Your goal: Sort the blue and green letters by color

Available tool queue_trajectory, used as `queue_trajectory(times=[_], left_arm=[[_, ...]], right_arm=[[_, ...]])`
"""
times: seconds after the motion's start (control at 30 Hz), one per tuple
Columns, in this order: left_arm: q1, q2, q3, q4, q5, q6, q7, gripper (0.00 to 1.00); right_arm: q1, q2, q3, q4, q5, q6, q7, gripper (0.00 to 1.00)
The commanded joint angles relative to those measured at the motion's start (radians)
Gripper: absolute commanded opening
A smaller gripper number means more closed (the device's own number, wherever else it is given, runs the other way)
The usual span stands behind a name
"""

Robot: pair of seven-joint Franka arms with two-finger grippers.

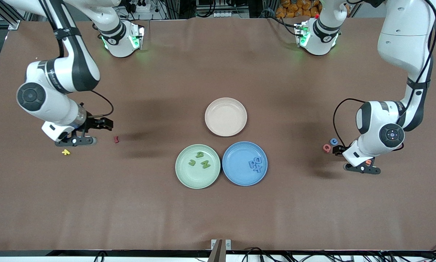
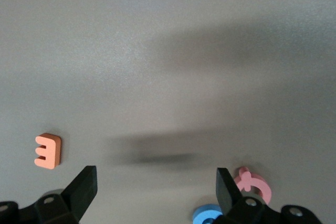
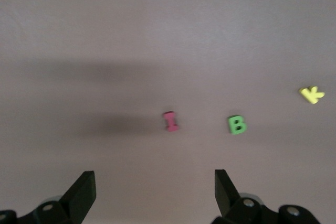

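1. My left gripper (image 2: 154,182) is hanging low over the brown table (image 1: 218,211) at my left arm's end, its two black fingers spread wide with nothing between them.
2. My right gripper (image 3: 152,184) is hanging the same way at my right arm's end, fingers spread, gripping nothing.
3. My left wrist view is showing a flat-faced orange E (image 2: 48,150) off one fingertip, and a pink Q (image 2: 253,184) and a rounded blue C (image 2: 206,215) just past the other, partly hidden by that finger.
4. The front view is showing the blue C (image 1: 334,141) and pink Q (image 1: 326,147) side by side near my left wrist, while the orange letter is showing there only as a sliver under my hand.
5. My right wrist view is showing a dark-red I (image 3: 171,120), a chunky green B (image 3: 237,125) and a yellow letter (image 3: 312,94) ahead of my open fingers, spaced apart in a loose row.
6. The front view is hiding the green B under my right hand.
7. Well apart from both grippers, mid-table, three smooth round plates are sitting close together.
8. The green plate (image 1: 183,176) is holding three green letters (image 1: 200,160).
9. The blue plate (image 1: 236,167) is holding three blue letters (image 1: 258,163), bunched together.
10. The pale pink plate (image 1: 226,116) is holding nothing.
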Motion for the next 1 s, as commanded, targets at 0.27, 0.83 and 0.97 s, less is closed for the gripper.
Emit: queue_trajectory(times=[0.27, 0.83, 0.97], left_arm=[[0.016, 0.018, -0.011, -0.052, 0.027, 0.099, 0.003, 1.00], [0.007, -0.027, -0.011, -0.158, 0.026, 0.168, -0.032, 1.00], [-0.004, -0.034, -0.011, -0.172, 0.026, 0.170, -0.050, 1.00]], right_arm=[[-0.159, -0.020, 0.015, -0.163, 0.021, 0.249, -0.277, 1.00], [-0.249, 0.124, 0.012, -0.228, 0.001, 0.525, -0.461, 0.94], [-0.258, 0.155, 0.012, -0.229, -0.019, 0.556, -0.462, 0.93]])
